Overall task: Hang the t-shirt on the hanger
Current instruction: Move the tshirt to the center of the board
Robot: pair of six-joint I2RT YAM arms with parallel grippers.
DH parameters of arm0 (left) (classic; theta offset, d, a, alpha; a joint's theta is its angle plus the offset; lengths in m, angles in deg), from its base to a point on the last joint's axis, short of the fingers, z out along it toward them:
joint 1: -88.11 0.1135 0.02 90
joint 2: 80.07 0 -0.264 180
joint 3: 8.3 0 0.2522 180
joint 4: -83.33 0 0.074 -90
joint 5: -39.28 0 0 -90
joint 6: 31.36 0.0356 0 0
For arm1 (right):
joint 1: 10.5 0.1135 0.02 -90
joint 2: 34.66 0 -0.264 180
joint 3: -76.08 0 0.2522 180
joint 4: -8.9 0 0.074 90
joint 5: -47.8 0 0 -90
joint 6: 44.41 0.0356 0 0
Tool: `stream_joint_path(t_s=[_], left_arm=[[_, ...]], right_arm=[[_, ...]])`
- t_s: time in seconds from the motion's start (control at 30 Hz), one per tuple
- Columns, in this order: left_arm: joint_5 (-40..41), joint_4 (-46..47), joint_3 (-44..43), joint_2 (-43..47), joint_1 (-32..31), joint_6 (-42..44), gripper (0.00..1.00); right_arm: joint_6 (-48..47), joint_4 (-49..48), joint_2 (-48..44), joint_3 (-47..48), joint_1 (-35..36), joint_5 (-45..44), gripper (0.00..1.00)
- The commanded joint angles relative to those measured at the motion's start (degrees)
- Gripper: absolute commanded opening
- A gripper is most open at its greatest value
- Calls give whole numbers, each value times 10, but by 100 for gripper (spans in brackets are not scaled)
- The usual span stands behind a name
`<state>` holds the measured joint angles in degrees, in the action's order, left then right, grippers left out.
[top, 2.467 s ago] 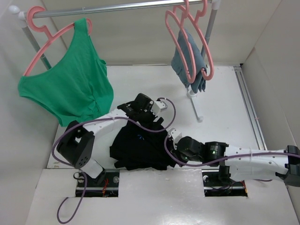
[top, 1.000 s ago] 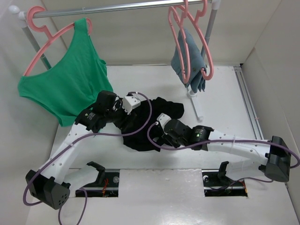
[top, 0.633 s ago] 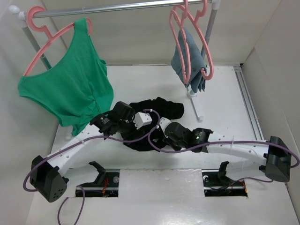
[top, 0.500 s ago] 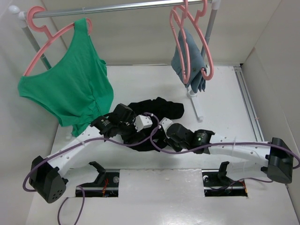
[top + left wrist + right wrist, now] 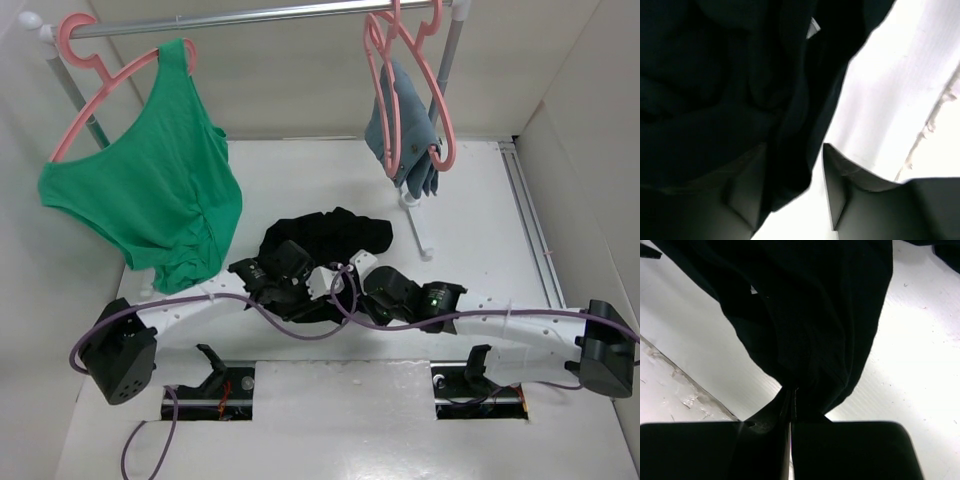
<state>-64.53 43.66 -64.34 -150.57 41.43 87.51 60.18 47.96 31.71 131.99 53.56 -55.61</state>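
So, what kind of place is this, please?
Probably a robot test cell, staged like a wardrobe: white board walls around a table, a clothes rail with a green top hanging, two robot arms at the near edge.

**Item count, located from the rail [image 5: 270,12]**

- Rail: one.
- Pink hangers: three on the rail. One hanger [image 5: 75,40] is at its left end and a pair of hangers [image 5: 386,110] is near its right end.
- Garments: three.
  - One green tank top [image 5: 150,170] hangs below the left end.
  - One grey-blue garment [image 5: 412,130] hangs below the right end.
  - One black t-shirt [image 5: 320,235] lies on the table below mid-rail.
- Robot arms: two, a left arm [image 5: 190,300] and a right arm [image 5: 510,325].
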Motion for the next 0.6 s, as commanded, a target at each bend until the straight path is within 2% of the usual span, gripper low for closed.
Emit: stream_joint_path(t_s=[0.0, 0.07, 0.17, 0.23, 0.33, 0.57], left_arm=[[55, 38, 12, -17, -10, -23, 41], [70, 45, 12, -17, -10, -29, 33], [64, 50, 5, -3, -10, -35, 25], [45, 34, -2, 2, -10, -35, 25], [22, 29, -10, 15, -10, -35, 39], [65, 21, 14, -13, -10, -17, 37]], right_arm=[[4, -53, -5, 4, -1, 8, 0], [-2, -53, -5, 4, -1, 14, 0], [-2, -53, -16, 4, -1, 14, 0], [-2, -53, -21, 4, -1, 14, 0], [-2, -53, -28, -1, -1, 14, 0], [-12, -43, -34, 4, -1, 2, 0]])
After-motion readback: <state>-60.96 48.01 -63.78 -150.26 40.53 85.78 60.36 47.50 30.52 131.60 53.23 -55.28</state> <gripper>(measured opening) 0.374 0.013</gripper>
